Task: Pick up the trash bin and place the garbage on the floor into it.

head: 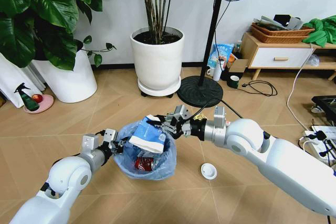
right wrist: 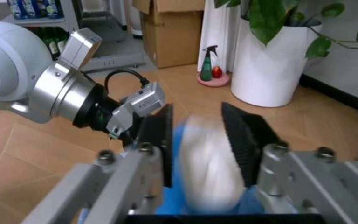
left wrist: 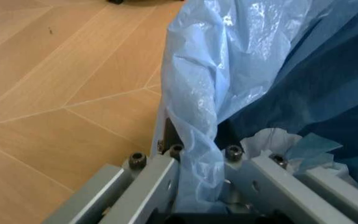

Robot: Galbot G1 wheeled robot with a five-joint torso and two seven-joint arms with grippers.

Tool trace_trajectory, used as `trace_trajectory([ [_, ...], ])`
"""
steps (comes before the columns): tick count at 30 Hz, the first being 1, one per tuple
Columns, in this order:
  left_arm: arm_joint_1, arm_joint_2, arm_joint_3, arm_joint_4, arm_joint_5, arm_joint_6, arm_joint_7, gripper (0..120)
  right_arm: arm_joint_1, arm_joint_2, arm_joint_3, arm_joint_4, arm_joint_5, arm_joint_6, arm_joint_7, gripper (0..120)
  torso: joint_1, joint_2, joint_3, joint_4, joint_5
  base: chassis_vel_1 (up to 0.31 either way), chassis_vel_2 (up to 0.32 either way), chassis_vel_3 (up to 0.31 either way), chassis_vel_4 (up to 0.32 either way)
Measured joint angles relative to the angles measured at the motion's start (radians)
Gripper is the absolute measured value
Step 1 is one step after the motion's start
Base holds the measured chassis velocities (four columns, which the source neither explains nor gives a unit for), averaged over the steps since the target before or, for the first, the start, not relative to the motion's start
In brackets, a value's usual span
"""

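Left gripper (head: 116, 141): your jaws clamp the trash bin (head: 144, 156) rim.
Right gripper (head: 169, 124): jaws slightly open above bin; blue-white carton (head: 149, 135) between them.
Floor (head: 105, 108): white disc (head: 208, 171) just beside bin.

Your left claw (left wrist: 197, 186) is clamped on the trash bin (left wrist: 303, 84) rim (light-blue bag bunched between the fingers (left wrist: 148, 186)). Wooden floor (left wrist: 61, 93) lies beside it.
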Motion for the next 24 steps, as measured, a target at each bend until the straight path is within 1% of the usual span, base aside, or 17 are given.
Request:
trace_trajectory([
  [3,0.0,-0.001,0.0,0.0,0.0,0.0,0.0,0,-0.003,-0.001,0.001,0.002,0.0,0.002,0.002,32,0.0,0.0,0.0,0.0,0.0,0.0,0.0,0.0,0.0],
  [4,-0.001,-0.003,0.001,0.0,0.001,0.0,0.001,0,-0.009,-0.002,0.004,0.005,-0.001,0.004,0.01,43,0.0,0.0,0.0,0.0,0.0001,0.0,0.0,0.0,0.0],
  [5,-0.001,-0.003,0.001,0.0,0.001,0.0,0.001,0,-0.009,-0.002,0.004,0.005,-0.001,0.004,0.01,43,0.0,0.0,0.0,0.0,0.0001,0.0,0.0,0.0,0.0],
  [7,-0.004,-0.003,0.001,0.0,0.001,0.0,0.001,0,-0.01,0.001,0.005,0.005,-0.002,0.005,0.02,54,0.0,0.0,0.0,0.0001,0.0001,0.0,0.0,0.0,0.0],
  [8,-0.004,-0.003,0.001,0.0,0.001,0.0,0.001,0,-0.01,0.001,0.005,0.005,-0.002,0.005,0.02,54,0.0,0.0,0.0,0.0001,0.0001,0.0,0.0,0.0,0.0],
  [11,-0.007,-0.004,0.001,0.001,0.002,0.0,0.001,0,-0.01,0.008,0.006,0.0,-0.005,0.005,0.029,68,0.0,0.0,0.0,0.0001,0.0001,0.0,0.0,0.0,0.0],
  [12,-0.007,-0.005,0.001,0.001,0.002,0.0,0.001,0,-0.01,0.01,0.008,-0.001,-0.005,0.004,0.035,74,0.0,0.0,0.0,0.0002,0.0,0.0,0.0,0.0,0.0],
  [13,-0.007,-0.005,0.001,0.001,0.002,0.0,0.001,0,-0.01,0.01,0.008,-0.001,-0.005,0.004,0.035,74,0.0,0.0,0.0,0.0002,0.0,0.0,0.0,0.0,0.0],
  [16,-0.006,-0.006,0.0,0.001,0.002,0.0,0.001,0,-0.018,0.014,0.021,-0.002,-0.005,0.004,0.047,89,0.0,0.0,0.0,0.0001,0.0,0.0,0.0,0.0,0.0],
  [17,-0.006,-0.006,0.0,0.001,0.002,0.0,0.001,0,-0.018,0.014,0.021,-0.002,-0.005,0.004,0.047,89,0.0,0.0,0.0,0.0001,0.0,0.0,0.0,0.0,0.0],
  [19,-0.006,-0.008,-0.001,0.001,0.003,0.0,0.001,0,-0.027,0.01,0.033,0.002,-0.003,0.003,0.05,98,0.0,0.0,0.0,0.0002,0.0001,0.0,0.0,0.0,0.0],
  [20,-0.006,-0.008,-0.001,0.001,0.003,0.0,0.001,0,-0.031,0.009,0.038,0.004,-0.002,0.003,0.053,99,0.0,0.0,0.0,0.0002,0.0001,0.0,0.0,0.0,0.0],
  [21,-0.006,-0.008,-0.001,0.001,0.003,0.0,0.001,0,-0.031,0.009,0.038,0.004,-0.002,0.003,0.053,99,0.0,0.0,0.0,0.0002,0.0001,0.0,0.0,0.0,0.0],
  [24,-0.005,-0.011,-0.005,0.001,0.004,0.0,0.001,0,-0.063,0.002,0.096,0.006,0.012,0.003,0.094,100,0.0,0.0,0.0,0.0001,0.0002,0.0,0.0,0.0,0.0],
])
